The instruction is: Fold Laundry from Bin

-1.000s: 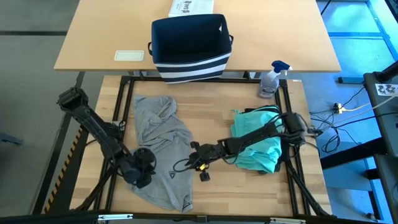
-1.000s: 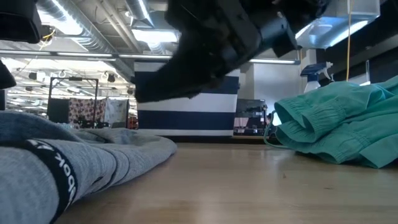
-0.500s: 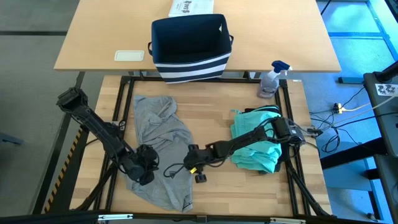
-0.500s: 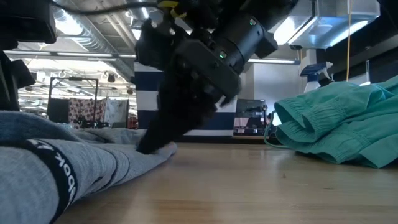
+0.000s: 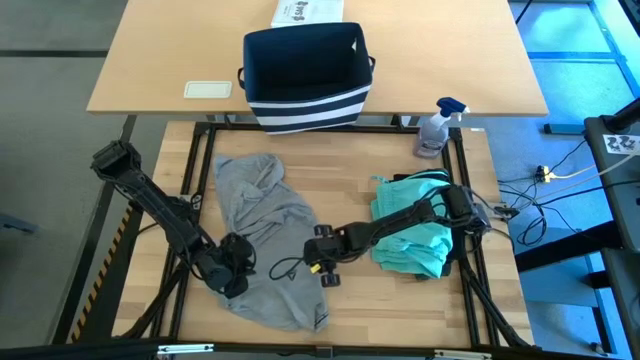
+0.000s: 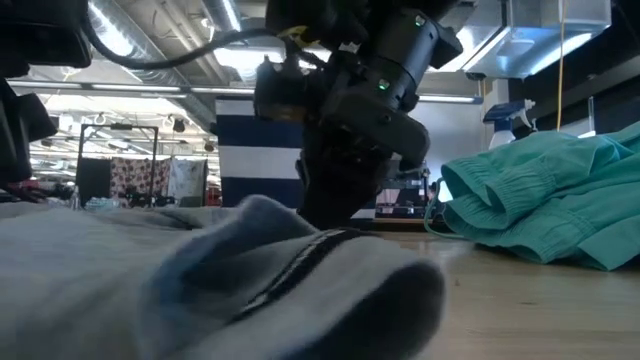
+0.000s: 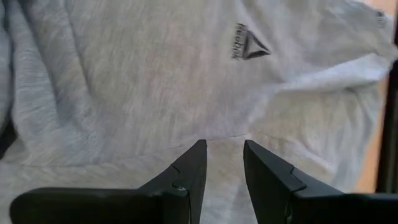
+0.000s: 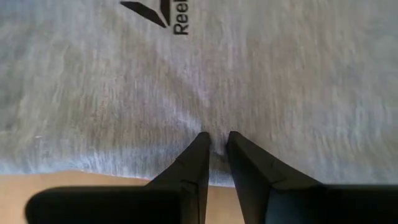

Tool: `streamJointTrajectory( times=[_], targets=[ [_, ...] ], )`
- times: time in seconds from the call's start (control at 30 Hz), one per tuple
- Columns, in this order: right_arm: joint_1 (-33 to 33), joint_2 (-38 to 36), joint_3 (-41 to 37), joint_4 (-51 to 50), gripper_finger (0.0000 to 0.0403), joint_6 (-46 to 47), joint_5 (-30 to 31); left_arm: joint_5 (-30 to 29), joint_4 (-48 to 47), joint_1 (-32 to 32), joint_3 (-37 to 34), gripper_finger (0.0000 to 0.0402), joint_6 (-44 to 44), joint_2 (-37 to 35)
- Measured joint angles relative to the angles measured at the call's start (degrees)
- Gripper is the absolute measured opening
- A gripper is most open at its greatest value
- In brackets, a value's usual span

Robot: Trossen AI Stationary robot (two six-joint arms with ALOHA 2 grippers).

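Observation:
The grey T-shirt with a small dark logo lies spread and rumpled on the wooden table's left half. My left gripper is at the shirt's near left part and is part open above its cloth. My right gripper is at the shirt's right edge, pointing steeply down, and presses on the cloth without gripping it. A teal piece lies crumpled on the table's right half. The navy bin with white stripes stands on the lighter table beyond. My left gripper hovers over the T-shirt's body with nothing between its two fingers, some way from the logo. The fingers slant down from the table's left side. The shirt lies on the table below them. My right gripper rests its two fingertips on the T-shirt's cloth, close to the shirt's edge, where bare table shows. The fingers come from above, pointing steeply down. Creases run in toward the fingertips, and the shirt rests on the table.
A spray bottle stands at the table's far right corner. A white printed box and a pale card lie on the far table. Bare wood shows between the shirt and the teal piece.
My right gripper has tipped from a slant to pointing steeply down and has sunk onto the shirt's right edge. The shirt's near part has shifted toward the table's right edge and now bunches up in front of the low camera. Its far part has stayed.

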Motion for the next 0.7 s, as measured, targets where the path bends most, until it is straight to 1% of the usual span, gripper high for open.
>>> streamJointTrajectory(
  times=[0.27,0.6,0.7],
  targets=[
    [-2.3,-2.4,-0.5,-3.2,0.0066,-0.2,1.9,-0.2,1.6,0.0,0.0,0.0101,0.8,0.0],
    [-3.6,-3.4,-0.4,-3.0,0.0066,-2.3,1.4,-1.1,1.8,1.2,0.0,0.0101,3.5,-0.1],
    [-3.6,-3.7,-0.4,-3.1,0.0066,-2.4,0.7,-1.4,1.6,2.3,1.0,0.0101,6.2,-0.2]
  ],
)
